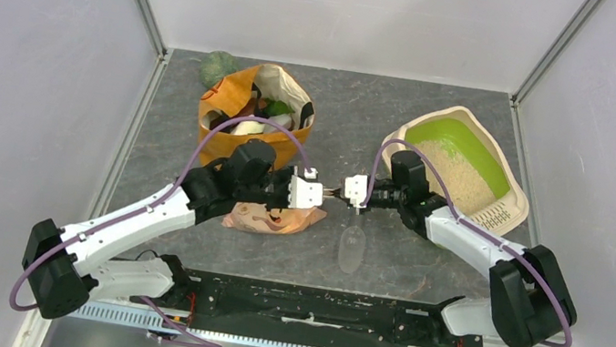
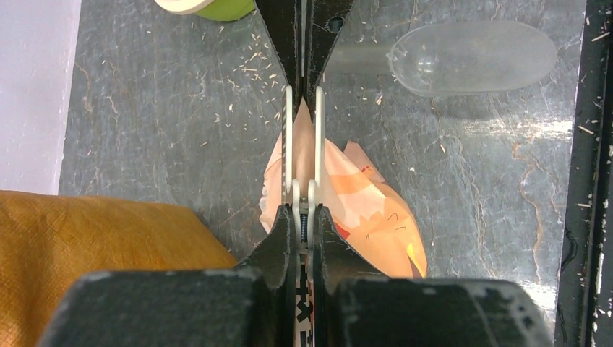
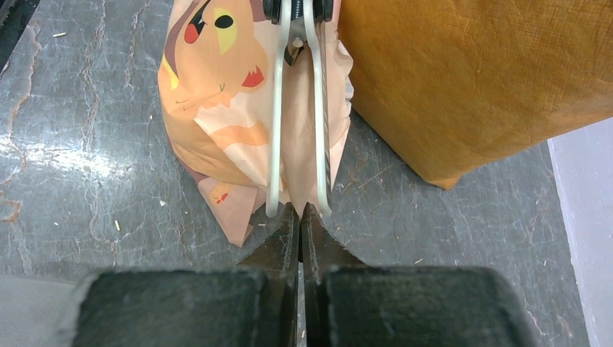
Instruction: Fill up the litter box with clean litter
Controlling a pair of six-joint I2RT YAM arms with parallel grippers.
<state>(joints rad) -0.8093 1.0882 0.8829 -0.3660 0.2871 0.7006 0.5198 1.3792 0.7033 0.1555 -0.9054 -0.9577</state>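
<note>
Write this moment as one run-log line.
left hand: shut; right hand: shut, tips meeting; litter box: holds litter; peach bag: beneath hands

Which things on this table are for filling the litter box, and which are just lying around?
For the job: cream oval plastic litter box with lime-green interior; pale beige sandy litter in it; clear plastic scoop; peach cartoon-printed pouch, probably the litter's; thin white two-pronged piece in the left gripper.
Lying about: orange paper shopping bag; dull green rounded object behind it.
</note>
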